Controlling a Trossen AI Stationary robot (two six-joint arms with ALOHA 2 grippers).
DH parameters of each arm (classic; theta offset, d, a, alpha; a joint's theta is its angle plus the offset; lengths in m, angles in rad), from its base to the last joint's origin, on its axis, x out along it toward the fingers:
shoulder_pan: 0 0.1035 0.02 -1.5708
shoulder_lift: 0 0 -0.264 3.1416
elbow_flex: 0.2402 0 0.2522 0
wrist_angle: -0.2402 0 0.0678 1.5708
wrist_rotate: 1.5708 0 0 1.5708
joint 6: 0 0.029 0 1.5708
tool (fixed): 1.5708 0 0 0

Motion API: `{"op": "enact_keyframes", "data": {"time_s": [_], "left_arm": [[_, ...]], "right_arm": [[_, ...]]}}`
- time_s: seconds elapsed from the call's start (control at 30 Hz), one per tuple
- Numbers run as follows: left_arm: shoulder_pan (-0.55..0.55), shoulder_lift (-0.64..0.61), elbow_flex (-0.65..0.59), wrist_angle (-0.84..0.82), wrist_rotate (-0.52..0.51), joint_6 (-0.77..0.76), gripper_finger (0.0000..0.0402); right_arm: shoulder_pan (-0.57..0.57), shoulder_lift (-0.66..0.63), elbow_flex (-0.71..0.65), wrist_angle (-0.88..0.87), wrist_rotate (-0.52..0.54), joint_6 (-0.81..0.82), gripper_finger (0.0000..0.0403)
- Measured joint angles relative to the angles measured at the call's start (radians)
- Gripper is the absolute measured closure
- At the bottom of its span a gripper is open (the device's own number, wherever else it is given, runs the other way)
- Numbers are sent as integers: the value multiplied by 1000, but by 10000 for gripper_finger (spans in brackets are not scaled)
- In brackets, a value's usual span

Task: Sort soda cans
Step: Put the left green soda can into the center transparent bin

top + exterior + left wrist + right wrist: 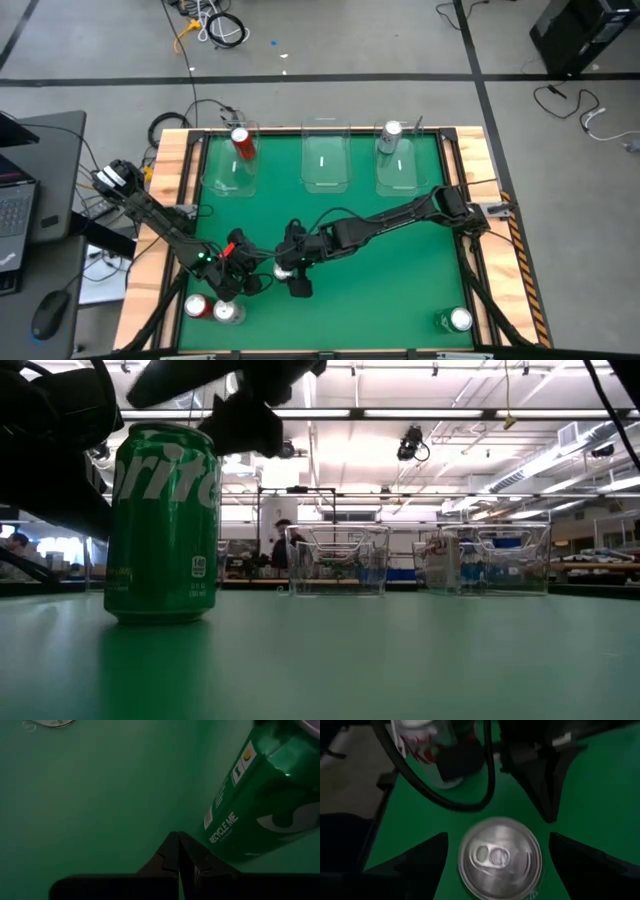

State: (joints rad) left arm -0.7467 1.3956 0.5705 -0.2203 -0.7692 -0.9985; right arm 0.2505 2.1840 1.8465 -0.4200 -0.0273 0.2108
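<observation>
- Left gripper [243, 283], fingers pressed together, low over the mat just beside the green can [285, 270].
- Right gripper [495, 852], fingers spread either side of that upright green can, not touching.
- Red can [197, 306] and silver-white can [228, 313] at near-left corner.
- Second green can [458, 320] at near-right corner.
- Red can [241, 140] in left bin [226, 180]; silver can [390, 133] in right bin [400, 172].

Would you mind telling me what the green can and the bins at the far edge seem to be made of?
Green Sprite can: likely thin aluminium, glossy printed wall, bare silvery pull-tab lid. Bins: apparently clear rigid plastic, since the room shows through their walls.
</observation>
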Motion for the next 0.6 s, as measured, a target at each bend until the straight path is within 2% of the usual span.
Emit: {"op": "enact_keyframes", "data": {"time_s": [0.6], "left_arm": [[0, 0, 0, 3, -39, 0, 401]], "right_arm": [[5, 70, 2, -7, 1, -32, 52]]}}
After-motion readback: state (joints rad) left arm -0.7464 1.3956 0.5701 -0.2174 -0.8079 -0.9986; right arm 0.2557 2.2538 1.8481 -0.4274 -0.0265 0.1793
